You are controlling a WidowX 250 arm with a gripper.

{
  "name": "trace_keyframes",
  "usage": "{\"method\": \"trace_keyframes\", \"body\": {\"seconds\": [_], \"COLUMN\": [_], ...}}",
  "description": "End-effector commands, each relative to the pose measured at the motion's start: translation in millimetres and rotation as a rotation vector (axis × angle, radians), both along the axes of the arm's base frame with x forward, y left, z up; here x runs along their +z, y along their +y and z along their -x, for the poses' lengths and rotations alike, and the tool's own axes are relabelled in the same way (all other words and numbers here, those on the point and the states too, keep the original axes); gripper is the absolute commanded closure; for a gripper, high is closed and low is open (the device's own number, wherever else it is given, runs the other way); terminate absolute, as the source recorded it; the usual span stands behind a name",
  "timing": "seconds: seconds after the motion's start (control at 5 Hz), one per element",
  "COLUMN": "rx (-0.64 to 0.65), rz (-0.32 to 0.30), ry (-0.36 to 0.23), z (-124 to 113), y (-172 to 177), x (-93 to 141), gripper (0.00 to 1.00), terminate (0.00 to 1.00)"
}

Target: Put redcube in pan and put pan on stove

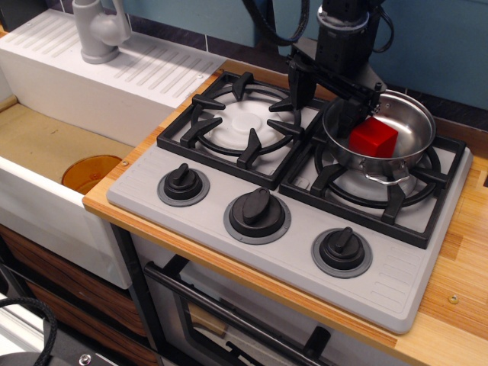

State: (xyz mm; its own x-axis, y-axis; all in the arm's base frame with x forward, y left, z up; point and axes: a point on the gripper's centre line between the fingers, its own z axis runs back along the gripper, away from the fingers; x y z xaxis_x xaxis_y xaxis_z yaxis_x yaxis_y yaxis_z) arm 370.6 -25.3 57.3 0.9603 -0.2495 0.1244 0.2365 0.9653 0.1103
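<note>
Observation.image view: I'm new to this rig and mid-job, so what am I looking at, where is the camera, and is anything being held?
This is one fixed camera looking down at a toy kitchen counter from the front. The black machine at the top is the robot arm; its gripper straddles the left rim of the steel pan, one finger outside and one inside. Whether it grips the rim cannot be told. The pan sits on the right burner of the grey stove, with the red cube inside it. To the left are a white sink and its tap.
</note>
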Motion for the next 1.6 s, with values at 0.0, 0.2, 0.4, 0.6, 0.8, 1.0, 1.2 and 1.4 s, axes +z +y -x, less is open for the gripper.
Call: {"method": "trace_keyframes", "body": {"seconds": [0.0, 0.2, 0.4, 0.6, 0.8, 1.0, 1.2, 1.4], "rx": [-0.001, 0.011, 0.02, 0.02, 0.022, 0.028, 0.038, 0.032], "rz": [0.014, 0.02, 0.03, 0.036, 0.039, 0.028, -0.002, -0.018], "ry": [-0.043, -0.034, -0.025, -0.02, -0.012, -0.012, -0.014, 0.0], "z": [-1.7, 2.9, 5.8, 6.6, 6.7, 8.6, 14.1, 17.9], "y": [-7.4, -9.2, -11.6, -12.2, -13.6, -16.4, -19.1, -18.4], "x": [9.2, 6.7, 4.8, 5.4, 9.5, 14.6, 26.8, 46.2], "gripper": [0.0, 0.0, 1.0, 1.0, 1.0, 1.0, 1.0, 1.0], "terminate": [0.0, 0.0, 0.0, 0.0, 0.0, 0.0, 0.0, 0.0]}}
